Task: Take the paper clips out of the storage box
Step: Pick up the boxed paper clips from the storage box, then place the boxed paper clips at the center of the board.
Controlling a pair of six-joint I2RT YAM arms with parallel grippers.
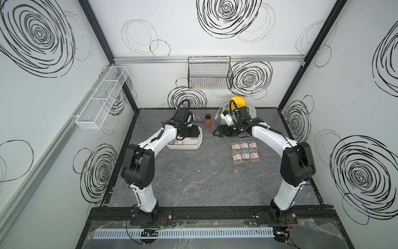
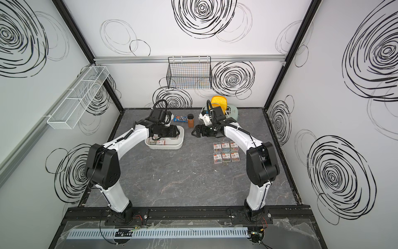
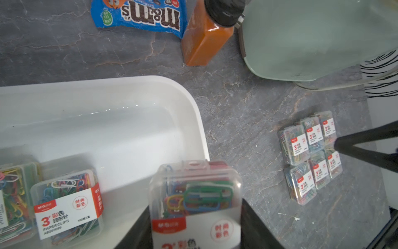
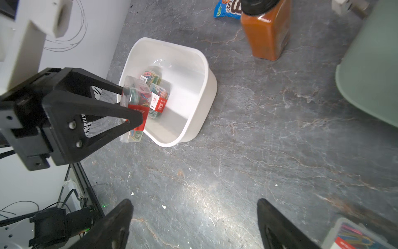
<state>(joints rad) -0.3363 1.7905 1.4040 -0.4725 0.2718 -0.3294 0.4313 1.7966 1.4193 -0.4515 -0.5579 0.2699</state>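
Clear case of paper clips (image 3: 195,189) gripped by left hand (image 4: 134,104) | to be raised level, clear of storage box (image 3: 137,78) beneath | right hand (image 4: 193,207) wide, empty

In both top views the left arm (image 1: 159,138) covers much of the storage box (image 1: 183,147) and hides the held case (image 3: 195,202) in the left jaws. In the left wrist view it and the leftmost case (image 3: 13,194) run off the picture's edge. Labels on the six cases (image 1: 245,152) on the desk (image 1: 193,176) are too small to read from above.
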